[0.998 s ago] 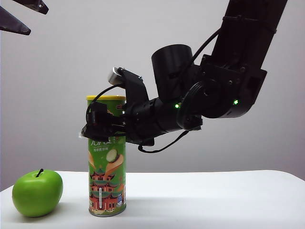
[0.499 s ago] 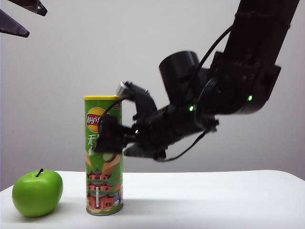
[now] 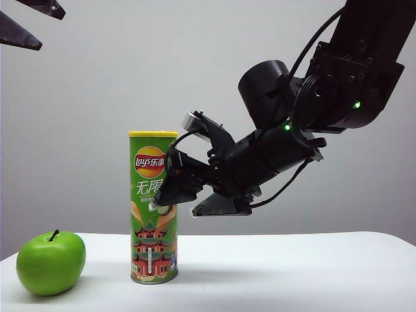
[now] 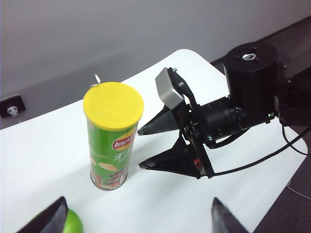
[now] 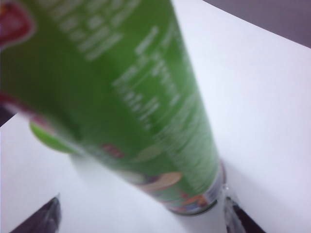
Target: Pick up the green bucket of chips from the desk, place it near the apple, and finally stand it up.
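I find the green bucket of chips (image 3: 154,207) standing upright on the desk (image 3: 292,260), the apple (image 3: 51,262) near it at its 9 o'clock. The right gripper (image 3: 185,195) has let go and drawn back toward 3 o'clock, fingers apart and clear of the can. The left gripper (image 3: 32,23) hangs high at 10 o'clock, fingers apart, empty. I judge the task essentially complete.

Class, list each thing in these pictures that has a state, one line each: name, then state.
green bucket of chips: upright on the desk, lid on, not held.
apple: resting beside it, apart.
right gripper: open, beside the can.
left gripper: open, raised, empty.
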Robot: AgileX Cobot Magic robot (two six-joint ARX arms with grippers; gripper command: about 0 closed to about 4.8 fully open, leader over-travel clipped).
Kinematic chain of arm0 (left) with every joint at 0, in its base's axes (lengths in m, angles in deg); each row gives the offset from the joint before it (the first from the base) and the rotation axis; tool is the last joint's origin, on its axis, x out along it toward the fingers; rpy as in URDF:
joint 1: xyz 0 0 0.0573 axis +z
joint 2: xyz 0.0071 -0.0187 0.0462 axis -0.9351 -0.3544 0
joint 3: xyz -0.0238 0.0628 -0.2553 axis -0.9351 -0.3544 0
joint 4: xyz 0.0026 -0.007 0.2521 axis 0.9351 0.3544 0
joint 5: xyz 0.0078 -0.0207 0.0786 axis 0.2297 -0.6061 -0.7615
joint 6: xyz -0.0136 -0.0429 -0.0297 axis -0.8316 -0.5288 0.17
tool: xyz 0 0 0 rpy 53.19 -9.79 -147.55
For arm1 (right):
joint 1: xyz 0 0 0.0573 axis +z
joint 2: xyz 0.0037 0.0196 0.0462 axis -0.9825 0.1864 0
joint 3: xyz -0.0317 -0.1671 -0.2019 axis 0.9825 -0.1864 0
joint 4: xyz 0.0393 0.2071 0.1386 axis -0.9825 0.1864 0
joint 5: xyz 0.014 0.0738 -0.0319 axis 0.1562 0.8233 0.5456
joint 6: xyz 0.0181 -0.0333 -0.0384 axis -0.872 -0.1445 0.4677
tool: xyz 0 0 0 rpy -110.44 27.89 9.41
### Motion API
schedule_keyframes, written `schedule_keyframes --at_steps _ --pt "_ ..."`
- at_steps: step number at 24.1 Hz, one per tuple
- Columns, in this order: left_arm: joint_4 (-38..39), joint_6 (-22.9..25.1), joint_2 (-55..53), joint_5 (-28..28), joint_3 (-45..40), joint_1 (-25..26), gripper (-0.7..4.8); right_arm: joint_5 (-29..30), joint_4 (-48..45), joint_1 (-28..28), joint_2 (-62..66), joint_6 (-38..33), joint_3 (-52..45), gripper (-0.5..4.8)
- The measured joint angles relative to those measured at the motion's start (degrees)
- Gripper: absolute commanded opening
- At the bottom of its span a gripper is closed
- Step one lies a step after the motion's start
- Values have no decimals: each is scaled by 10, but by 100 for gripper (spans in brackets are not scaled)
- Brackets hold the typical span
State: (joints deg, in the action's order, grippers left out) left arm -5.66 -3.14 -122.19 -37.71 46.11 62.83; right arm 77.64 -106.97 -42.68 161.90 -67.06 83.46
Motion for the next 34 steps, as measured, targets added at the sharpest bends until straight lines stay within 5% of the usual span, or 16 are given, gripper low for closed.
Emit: schedule_keyframes --at_steps 9,17,18,22,27,30,32,34 --pt "0 12 0 0 0 0 371 48 200 -2 -85 53 -37 479" --pt "34 16 6 -6 0 0 362 18 242 -2 -288 54 -68 479" --pt "43 20 13 -14 0 0 362 13 249 -2 -309 54 -68 460" --pt "86 31 53 -55 0 0 361 -39 307 -2 -392 53 -69 221" --pt "133 23 189 -85 -30 0 330 -86 329 -25 -502 55 -116 46" --pt "159 1 245 -93 -46 0 325 -91 310 -38 -548 55 -142 31" --pt "174 -21 276 -113 -58 0 272 -103 310 -46 -583 54 -162 8" --pt "173 -66 315 -165 -65 0 271 -163 308 -49 -636 53 -193 8"
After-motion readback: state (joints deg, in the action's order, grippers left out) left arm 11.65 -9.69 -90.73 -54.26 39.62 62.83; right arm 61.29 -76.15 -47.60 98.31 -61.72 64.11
